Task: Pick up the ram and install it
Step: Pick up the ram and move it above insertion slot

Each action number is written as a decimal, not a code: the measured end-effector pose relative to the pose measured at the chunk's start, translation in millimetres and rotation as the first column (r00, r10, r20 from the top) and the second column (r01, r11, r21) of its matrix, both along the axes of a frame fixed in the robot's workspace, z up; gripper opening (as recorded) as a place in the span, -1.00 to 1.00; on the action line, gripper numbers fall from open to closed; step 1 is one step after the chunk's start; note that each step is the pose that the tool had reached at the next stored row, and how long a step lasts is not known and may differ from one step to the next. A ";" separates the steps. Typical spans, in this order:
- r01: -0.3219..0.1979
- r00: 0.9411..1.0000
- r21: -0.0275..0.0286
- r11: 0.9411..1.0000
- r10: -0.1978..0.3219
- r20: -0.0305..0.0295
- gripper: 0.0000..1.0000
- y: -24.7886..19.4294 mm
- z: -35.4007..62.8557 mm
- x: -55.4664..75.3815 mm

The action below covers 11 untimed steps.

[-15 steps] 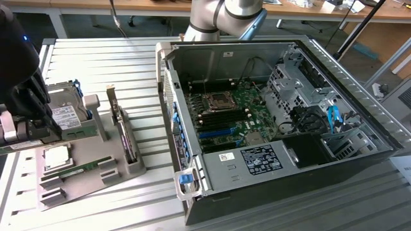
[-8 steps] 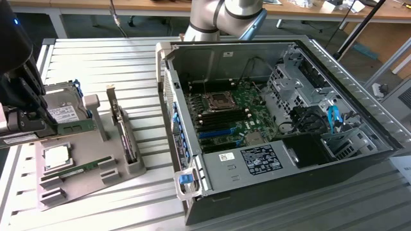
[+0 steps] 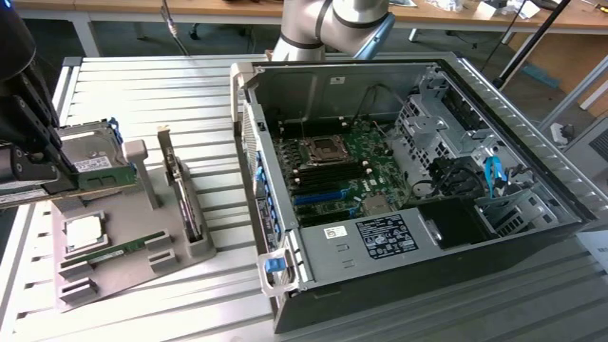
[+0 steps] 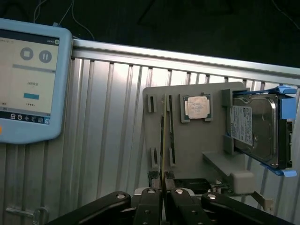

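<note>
- one hand (image 4: 162, 202), at the exterior view's far left, is raised above the bench (image 3: 171, 85). its fingers are pressed nearly together, clamped on a thin board seen edge-on in the wrist view.
- one ram (image 3: 107, 177) is the board it holds: a green stick off the tray, in front of the hard drive in the exterior view.
- one hard drive (image 3: 90, 151) with blue side rails leans on a stand at the back of the tray.
- one grey tray (image 3: 124, 281) lies flat on the bench.
- one square silver processor (image 3: 84, 231) sits in a pocket of the tray.
- one second green stick (image 3: 107, 251) stands on its edge in the tray's holders, just beside the processor.
- one dark expansion card (image 3: 179, 192) stands upright along the tray's side nearest the case.
- one computer case (image 3: 380, 299) lies open on its side at the exterior view's right, with one green motherboard (image 3: 337, 167) showing inside.
- one robot arm (image 3: 332, 25) rises behind the case.
- one blue-framed screen (image 4: 28, 79) rests on the bench, well apart from the tray.
</note>
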<state>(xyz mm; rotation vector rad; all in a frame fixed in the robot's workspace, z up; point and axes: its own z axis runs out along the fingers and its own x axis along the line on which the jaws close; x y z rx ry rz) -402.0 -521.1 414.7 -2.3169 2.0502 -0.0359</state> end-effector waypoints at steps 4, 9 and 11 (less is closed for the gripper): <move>0.000 1.000 0.000 1.000 0.000 0.000 -0.71 0.0 0.8 0.0; 0.000 1.000 0.000 1.000 0.000 0.000 -0.71 0.0 1.0 2.7; 0.000 1.000 0.000 1.000 0.000 0.000 -0.71 0.0 0.9 10.7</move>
